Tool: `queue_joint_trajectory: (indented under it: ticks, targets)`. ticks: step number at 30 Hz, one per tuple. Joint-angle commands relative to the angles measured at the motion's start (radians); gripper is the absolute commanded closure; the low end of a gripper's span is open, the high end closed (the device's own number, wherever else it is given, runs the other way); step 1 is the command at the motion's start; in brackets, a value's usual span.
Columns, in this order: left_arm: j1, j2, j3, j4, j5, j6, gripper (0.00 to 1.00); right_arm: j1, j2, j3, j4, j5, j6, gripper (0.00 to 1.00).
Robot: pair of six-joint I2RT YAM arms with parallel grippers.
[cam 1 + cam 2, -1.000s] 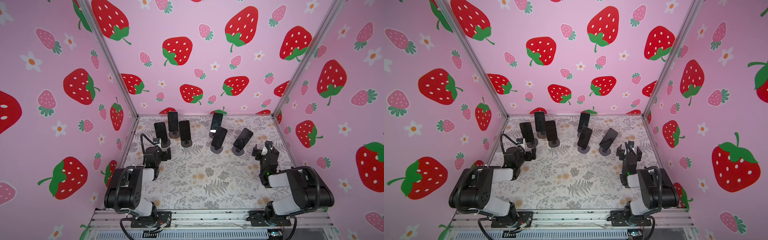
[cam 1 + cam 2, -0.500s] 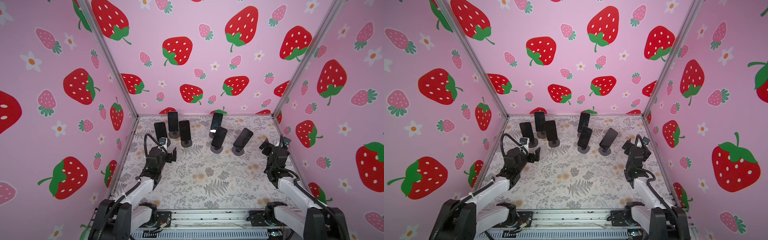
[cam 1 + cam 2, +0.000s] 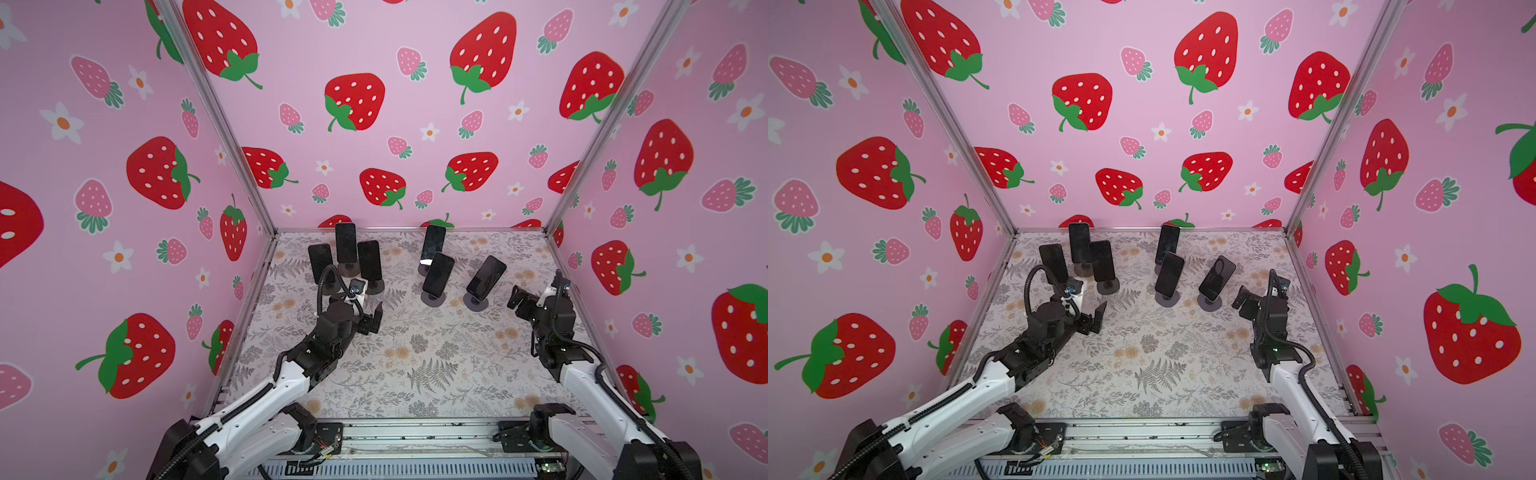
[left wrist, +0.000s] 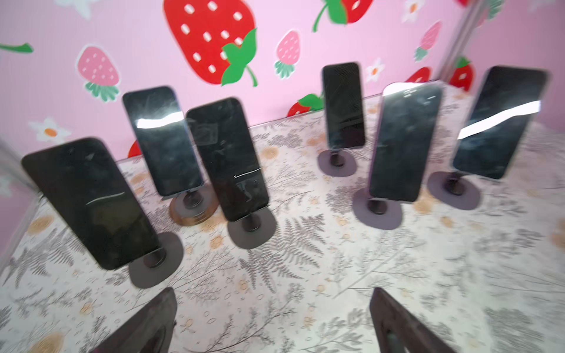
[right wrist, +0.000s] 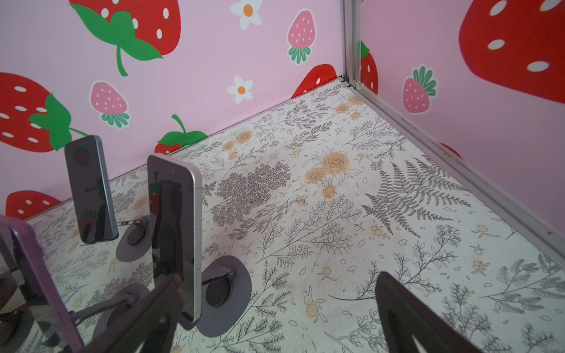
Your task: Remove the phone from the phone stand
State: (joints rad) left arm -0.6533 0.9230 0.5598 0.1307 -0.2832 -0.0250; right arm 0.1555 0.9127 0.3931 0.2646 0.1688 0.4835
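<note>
Phones (image 3: 438, 273): six, each propped on its own round stand (image 3: 433, 298), in two groups of three toward the back of the floral table (image 3: 415, 345). Left claw (image 4: 270, 305) gapes wide, empty, just short of the left group. Right claw (image 5: 276, 278) equally wide, holding nothing, close beside rightmost phone (image 3: 486, 277); contact unclear

Left arm (image 3: 266, 395) and right arm (image 3: 582, 382) have unfolded from the tucked, elbows-up pose and now stretch low over the bench (image 3: 415, 353). Left pincer (image 3: 360, 311) shifted inward. Right pincer (image 3: 523, 302) swung round toward rightmost phone (image 3: 486, 276).
</note>
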Motion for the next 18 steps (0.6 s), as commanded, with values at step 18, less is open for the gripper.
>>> queue_joint_trajectory:
  ticks: [18]
  targets:
    - [-0.042,0.090,0.435,-0.481,-0.101,-0.150,0.01,0.200,-0.031,-0.325,0.411,-0.005,-0.098,0.00]
